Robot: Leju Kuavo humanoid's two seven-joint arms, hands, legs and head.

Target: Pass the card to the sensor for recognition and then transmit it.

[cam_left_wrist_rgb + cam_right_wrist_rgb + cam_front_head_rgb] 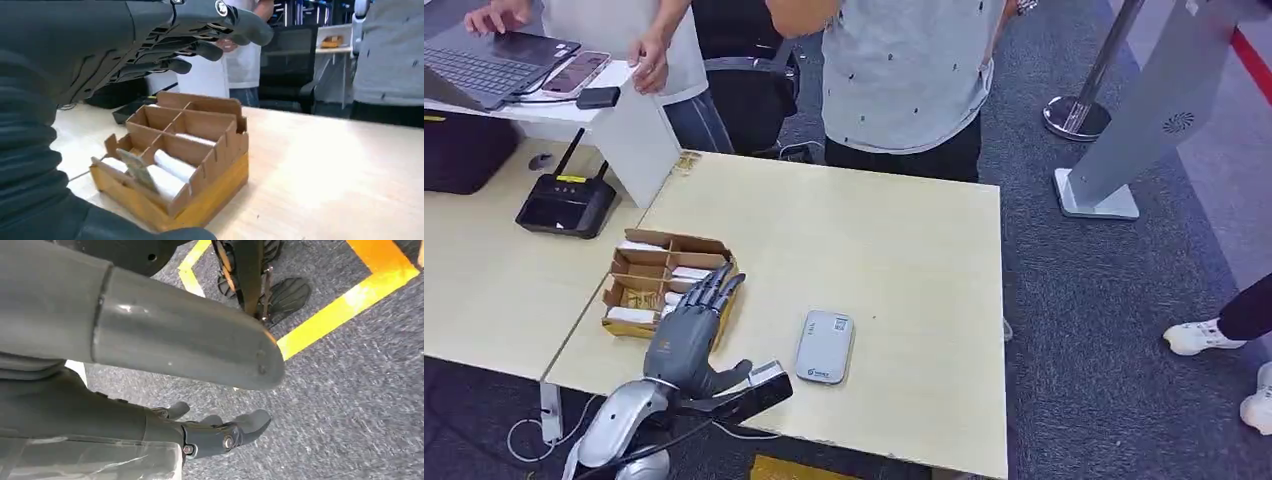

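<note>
Head view: the robot's dark grey left hand is hovering over the near edge of a pale wooden table, fingers stretched out and apart, holding nothing. Its fingertips are reaching above a brown cardboard box with dividers. White cards are lying in several compartments of that box. Just to the right of the hand, a flat grey rectangular sensor pad is lying on the table. Two people are standing at the far side of the table.

Left wrist view: the left hand is spreading open above the cardboard box with dividers. White cards are lying flat in the nearer compartments, and one patterned card is leaning up against a divider at the near end. No finger is touching a card.

Right wrist view: the right hand is hanging over grey carpet with yellow tape lines, its fingers loosely parted and holding nothing.

The step in hand looks like taking a card. The hand should probably draw back from the box, empty, since the thin dividers could snag a finger or drag the light box.
</note>
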